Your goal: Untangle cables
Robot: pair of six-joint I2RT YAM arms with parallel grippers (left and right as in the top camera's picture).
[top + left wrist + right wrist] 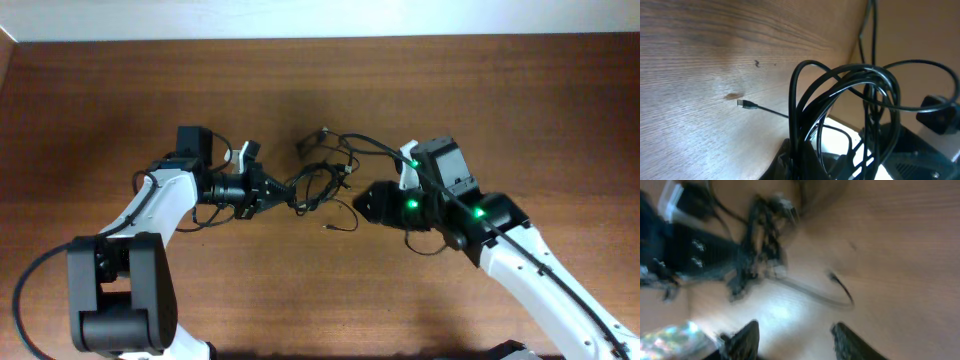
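Observation:
A tangle of thin black cables (318, 185) lies at the table's middle, with a small plug end (330, 229) trailing toward the front. My left gripper (283, 191) is shut on the cables at the tangle's left side; in the left wrist view the looped cables (850, 100) rise from the jaws (802, 162) and one plug end (743, 103) rests on the wood. My right gripper (367, 202) is open and empty just right of the tangle. The blurred right wrist view shows its spread fingers (795, 337) above bare wood, with the cables (765, 240) and a loose cable end (840, 287) ahead.
The brown wooden table (520, 90) runs to a pale wall edge at the back. A small dark plug block (312, 141) sits behind the tangle. A thicker black cable (30, 290) loops by the left arm's base.

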